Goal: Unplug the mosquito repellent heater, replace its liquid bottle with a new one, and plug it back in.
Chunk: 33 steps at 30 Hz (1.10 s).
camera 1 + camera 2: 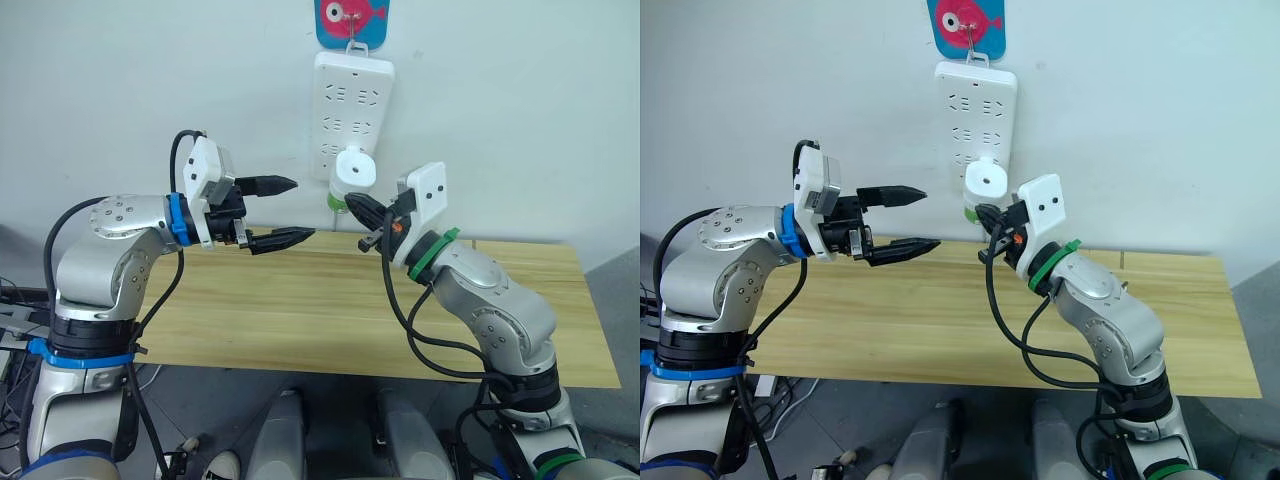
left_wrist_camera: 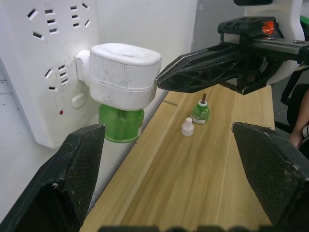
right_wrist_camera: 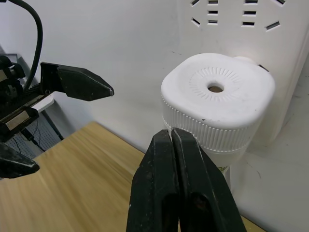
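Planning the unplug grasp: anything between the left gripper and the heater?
Nothing visible. The left gripper is open, with free air across to the mosquito repellent heater plugged into the power strip. The shut right gripper sits right beside the heater, off that path.

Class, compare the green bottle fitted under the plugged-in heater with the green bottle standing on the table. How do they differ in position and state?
1. The fitted bottle hangs under the mosquito repellent heater, off the table; the loose bottle stands upright on the table.
2. The fitted bottle's top is hidden inside the heater; the loose bottle's dark wick is exposed, with a small white cap beside it.
Both are green and translucent.
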Each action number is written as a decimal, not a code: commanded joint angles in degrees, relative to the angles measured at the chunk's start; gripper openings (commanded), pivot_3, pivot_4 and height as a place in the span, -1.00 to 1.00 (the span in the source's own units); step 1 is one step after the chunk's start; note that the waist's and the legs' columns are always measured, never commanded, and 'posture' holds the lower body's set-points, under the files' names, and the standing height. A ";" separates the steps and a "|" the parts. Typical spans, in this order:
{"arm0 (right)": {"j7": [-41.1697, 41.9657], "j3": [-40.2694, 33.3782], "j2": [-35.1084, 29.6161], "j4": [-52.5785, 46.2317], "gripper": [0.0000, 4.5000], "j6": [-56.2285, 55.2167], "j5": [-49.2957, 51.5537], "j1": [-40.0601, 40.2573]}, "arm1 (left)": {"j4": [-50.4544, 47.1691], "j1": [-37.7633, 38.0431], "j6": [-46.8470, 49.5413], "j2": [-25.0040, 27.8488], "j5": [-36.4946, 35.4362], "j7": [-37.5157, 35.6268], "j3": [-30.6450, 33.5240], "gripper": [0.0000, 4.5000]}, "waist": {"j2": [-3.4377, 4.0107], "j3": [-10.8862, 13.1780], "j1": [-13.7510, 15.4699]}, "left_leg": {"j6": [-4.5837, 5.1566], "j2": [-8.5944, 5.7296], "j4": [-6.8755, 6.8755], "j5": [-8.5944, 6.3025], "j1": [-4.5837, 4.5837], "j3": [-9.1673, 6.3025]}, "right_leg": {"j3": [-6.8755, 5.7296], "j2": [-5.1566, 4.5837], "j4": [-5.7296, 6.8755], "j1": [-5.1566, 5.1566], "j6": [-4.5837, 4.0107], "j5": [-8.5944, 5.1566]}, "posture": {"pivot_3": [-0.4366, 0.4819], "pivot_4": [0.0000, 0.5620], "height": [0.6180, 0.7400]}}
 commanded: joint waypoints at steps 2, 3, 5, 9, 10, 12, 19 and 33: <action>-0.59 -0.76 1.27 -0.93 -0.97 -1.63 -1.82 -0.54 | -0.58 -1.45 -0.48 -0.19 -1.19 0.13 0.73 1.00 | 0.00 0.00 -0.05 | 0.00 0.01 0.00 0.00 0.02 0.00 | 0.01 0.00 0.02 0.00 0.00 0.00 | 0.19 -0.13 1.00; -0.82 -0.79 1.32 -0.72 -0.97 -1.82 -2.58 -0.60 | -0.31 -1.60 -0.59 -0.23 -1.08 0.05 0.70 1.00 | 0.00 0.00 -0.05 | 0.00 0.01 0.00 0.00 0.02 0.00 | 0.01 0.00 0.02 0.00 0.00 0.00 | 0.18 -0.13 1.00; -1.10 -0.82 1.27 -0.38 -0.97 -2.06 -3.77 -0.66 | 0.03 -1.78 -0.74 -0.30 -0.91 -0.08 0.66 1.00 | 0.00 0.00 -0.05 | 0.00 0.01 0.01 0.00 0.02 0.00 | 0.00 0.00 0.05 0.00 0.00 0.00 | 0.18 -0.13 1.00; -0.51 -0.32 0.45 -0.38 -0.97 -2.13 -5.59 -0.59 | 0.18 -1.86 -0.82 -0.37 -0.84 -0.22 0.52 1.00 | 0.00 0.00 -0.04 | 0.00 0.00 0.02 0.00 0.05 0.00 | 0.01 0.00 0.12 0.00 0.00 0.00 | 0.18 -0.13 1.00; -0.26 -0.24 0.39 -0.50 -0.97 -2.00 -5.63 -0.51 | 0.35 -1.92 -0.90 -0.37 -0.79 -0.31 0.48 1.00 | 0.00 0.00 -0.03 | -0.01 0.00 0.02 0.01 0.05 0.00 | 0.01 0.00 0.13 0.00 0.00 0.00 | 0.18 -0.13 1.00; 0.45 0.01 0.25 -1.01 -0.97 -1.49 -5.16 -0.20 | 0.79 -2.07 -1.10 -0.33 -0.67 -0.53 0.44 1.00 | 0.00 0.00 -0.03 | -0.02 0.00 0.02 0.02 0.06 0.00 | 0.00 0.00 0.16 0.00 0.00 0.00 | 0.18 -0.13 1.00; 2.21 -0.16 0.72 -3.80 -0.97 0.82 -2.45 1.35 | 0.92 -1.99 -1.16 -0.21 -0.66 -0.73 0.42 1.00 | 0.00 0.00 -0.07 | -0.02 0.00 0.00 0.02 0.07 -0.01 | -0.01 0.00 0.17 0.00 0.00 0.00 | 0.17 -0.12 1.00; 0.62 -0.62 2.07 -2.05 -0.97 -0.35 -4.81 -0.18 | 1.91 -2.59 -1.93 -0.30 -0.33 -1.11 0.18 1.00 | 0.00 0.00 -0.10 | -0.02 0.01 -0.02 0.02 0.07 -0.01 | -0.02 0.01 0.16 -0.02 0.00 0.00 | 0.18 -0.15 1.00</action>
